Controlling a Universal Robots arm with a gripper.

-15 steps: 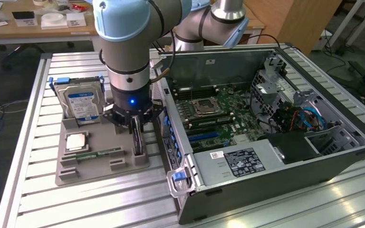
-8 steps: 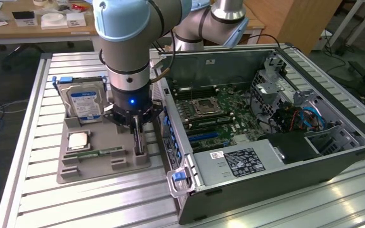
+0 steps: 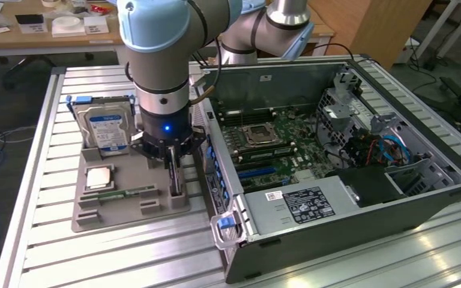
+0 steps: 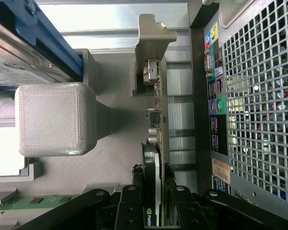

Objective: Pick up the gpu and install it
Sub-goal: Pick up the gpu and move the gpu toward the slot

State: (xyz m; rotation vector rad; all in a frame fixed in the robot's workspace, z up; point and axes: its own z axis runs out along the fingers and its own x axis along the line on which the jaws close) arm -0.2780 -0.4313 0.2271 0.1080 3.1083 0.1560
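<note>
Black gpu (image 4: 152,163) stands edgewise, pinched by the end effector (image 4: 154,194).

Tight lane: gripper (image 3: 171,158) between computer case (image 3: 335,237) and hard drive (image 3: 107,129).

HDD (image 3: 106,129) upright in gray tray (image 3: 122,214), RAM stick (image 3: 120,193) on edge nr CPU (image 3: 98,177).
</note>
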